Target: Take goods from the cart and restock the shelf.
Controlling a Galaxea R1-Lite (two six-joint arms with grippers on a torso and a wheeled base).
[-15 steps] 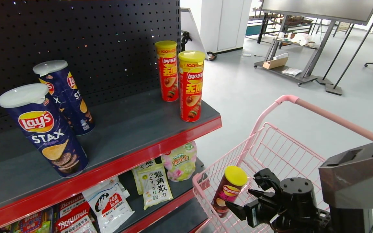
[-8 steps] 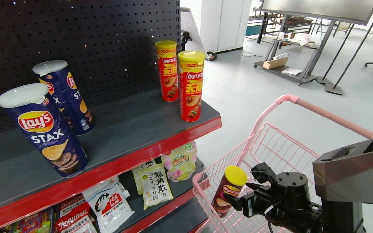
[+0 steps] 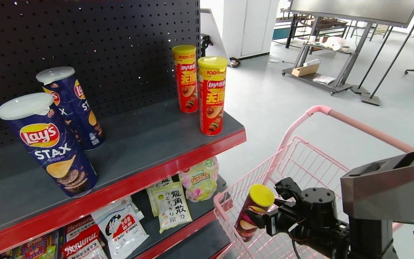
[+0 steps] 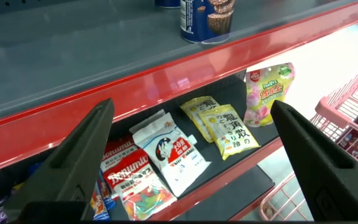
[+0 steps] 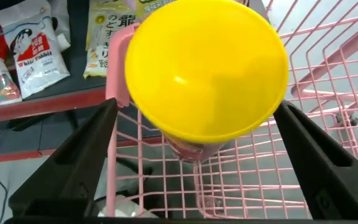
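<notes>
Over the last second my right hand had slid leftward in the lower right of the head view, closing in on the maroon can with the yellow lid. The can itself had not shifted. It stood tilted in the near left corner of the pink cart, low in the frame and just right of centre.

In the right wrist view the hand's two dark fingers were spread wide, one on each side of the yellow lid. The lid sat between them, with open space on both sides. The hand was released and held nothing. From the head view its fingertips lay right against the can's outline, and I could not tell whether they touched it.

My left hand was also spread wide with nothing between its fingers. Beyond it I saw the red front edge of the shelf and the lower level below.

On the top level two blue cans stood at the left of the frame, one near the front edge and one behind it by the pegboard. Two red cans stood at upper centre, the nearer one close to the shelf's right end and the other just behind it. On the lower level lay snack packets: a white one, a pale yellow one and a green and pink one.
</notes>
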